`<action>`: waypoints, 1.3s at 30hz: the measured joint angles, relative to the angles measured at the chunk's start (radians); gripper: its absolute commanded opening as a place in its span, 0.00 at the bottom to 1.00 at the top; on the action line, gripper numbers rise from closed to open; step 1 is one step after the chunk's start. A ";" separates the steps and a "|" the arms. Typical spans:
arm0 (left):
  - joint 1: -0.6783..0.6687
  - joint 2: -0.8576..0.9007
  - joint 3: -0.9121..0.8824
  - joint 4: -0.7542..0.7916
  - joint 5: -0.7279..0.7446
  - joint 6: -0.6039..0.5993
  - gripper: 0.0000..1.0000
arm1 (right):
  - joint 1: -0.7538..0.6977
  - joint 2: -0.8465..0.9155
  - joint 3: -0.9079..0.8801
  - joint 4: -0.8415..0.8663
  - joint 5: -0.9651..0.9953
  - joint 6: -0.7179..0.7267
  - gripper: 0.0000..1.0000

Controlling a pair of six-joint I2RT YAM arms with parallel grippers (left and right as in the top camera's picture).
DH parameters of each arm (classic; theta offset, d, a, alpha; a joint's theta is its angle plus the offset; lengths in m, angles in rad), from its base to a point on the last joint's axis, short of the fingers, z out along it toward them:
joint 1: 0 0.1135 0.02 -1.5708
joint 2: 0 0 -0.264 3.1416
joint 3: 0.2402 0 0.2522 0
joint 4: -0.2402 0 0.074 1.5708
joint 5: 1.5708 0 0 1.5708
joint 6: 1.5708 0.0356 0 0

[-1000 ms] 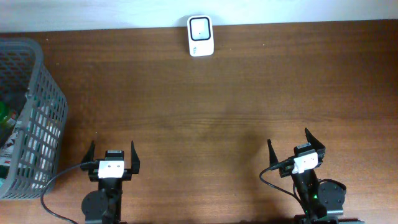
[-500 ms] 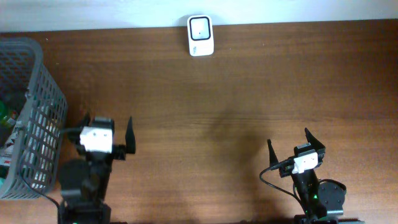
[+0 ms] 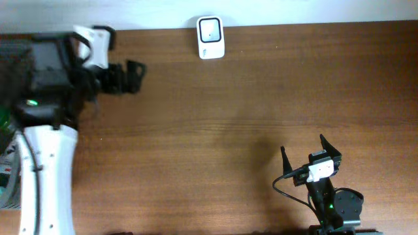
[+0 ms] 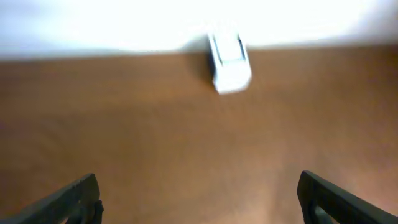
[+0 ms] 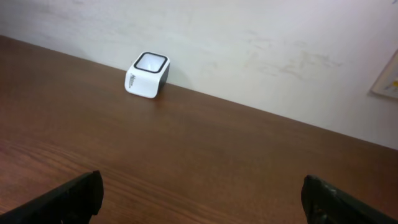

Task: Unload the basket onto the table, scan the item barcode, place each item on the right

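The white barcode scanner [image 3: 210, 37] stands at the table's far edge against the wall; it also shows blurred in the left wrist view as the scanner [image 4: 229, 62] and in the right wrist view as the scanner [image 5: 148, 75]. My left gripper [image 3: 132, 76] hangs raised at the far left, pointing right toward the scanner, open and empty [image 4: 199, 202]. Near the front edge my right gripper [image 3: 312, 151] rests open, nothing between its fingers [image 5: 202, 199]. Which item carries the barcode I cannot tell; only scraps of packaged goods [image 3: 5, 163] show at the left edge.
A grey mesh basket [image 3: 8, 196] sits at the left edge, mostly covered by my left arm [image 3: 46, 163]. Bare brown wood lies between both grippers and the scanner. A pale wall runs behind the table.
My left arm has risen from its rest near the front edge and swung up and back to the far left, above the basket. The right arm has not moved.
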State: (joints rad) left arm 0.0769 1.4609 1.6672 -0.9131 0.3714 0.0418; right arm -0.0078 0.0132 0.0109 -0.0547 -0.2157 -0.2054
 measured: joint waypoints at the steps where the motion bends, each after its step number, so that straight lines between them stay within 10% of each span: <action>1: 0.054 0.037 0.124 -0.042 -0.009 -0.016 0.99 | 0.000 0.000 0.000 0.000 0.000 0.000 0.98; 4: 0.225 0.171 0.534 -0.146 -0.056 -0.050 1.00 | 0.000 -0.001 0.000 0.000 0.000 0.000 0.98; 10: 0.496 0.327 0.649 -0.243 -0.385 -0.177 0.87 | 0.000 -0.001 0.000 0.000 0.000 0.000 0.98; 20: 0.632 0.452 0.077 0.167 -0.587 -0.146 0.97 | 0.000 -0.001 0.000 0.000 0.000 0.000 0.98; 31: 0.632 0.702 0.032 0.444 -0.619 -0.109 1.00 | 0.000 -0.001 0.000 0.000 0.000 0.000 0.98; 34: 0.632 0.737 0.032 0.502 -0.618 -0.108 0.84 | 0.000 -0.001 0.000 0.000 0.000 0.000 0.98; 36: 0.632 0.745 0.031 0.547 -0.618 -0.102 0.56 | 0.000 -0.001 0.000 0.000 0.000 0.000 0.98; 39: 0.632 0.745 0.032 0.562 -0.618 -0.102 0.55 | 0.000 -0.001 0.000 0.000 0.000 0.000 0.98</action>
State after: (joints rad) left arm 0.7090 2.2055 1.6989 -0.3515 -0.2466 -0.0601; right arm -0.0078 0.0120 0.0109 -0.0551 -0.2157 -0.2050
